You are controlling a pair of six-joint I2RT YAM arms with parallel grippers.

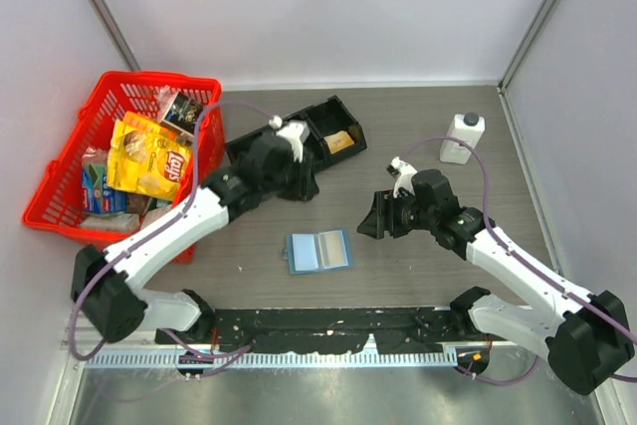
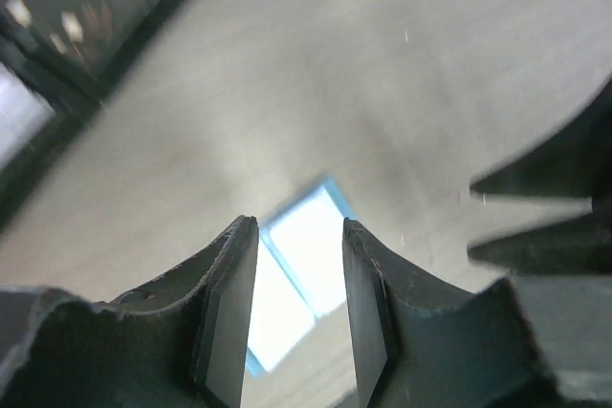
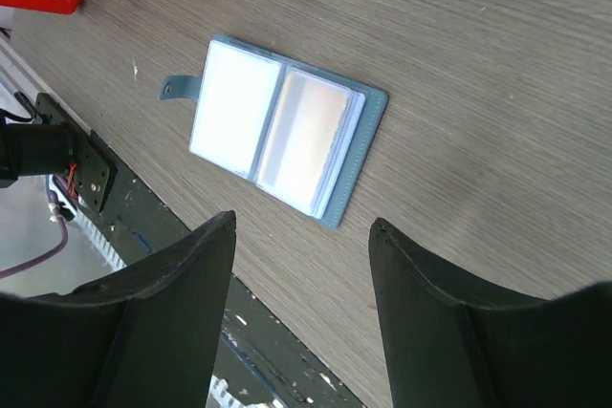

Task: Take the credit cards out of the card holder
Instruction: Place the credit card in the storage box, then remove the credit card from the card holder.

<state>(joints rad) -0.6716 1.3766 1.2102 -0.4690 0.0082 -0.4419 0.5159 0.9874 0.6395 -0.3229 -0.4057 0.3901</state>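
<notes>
Right claw (image 3: 301, 226) gapes empty (card holder (image 3: 277, 131) apart).

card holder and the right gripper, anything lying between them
Nothing: the right wrist view shows only bare table between the right gripper and the open card holder.

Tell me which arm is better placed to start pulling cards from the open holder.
Right, probably. The right gripper is open and close to the card holder, whose open pockets show sharply in its wrist view. The left gripper, also open, sits farther back by the black tray.
</notes>
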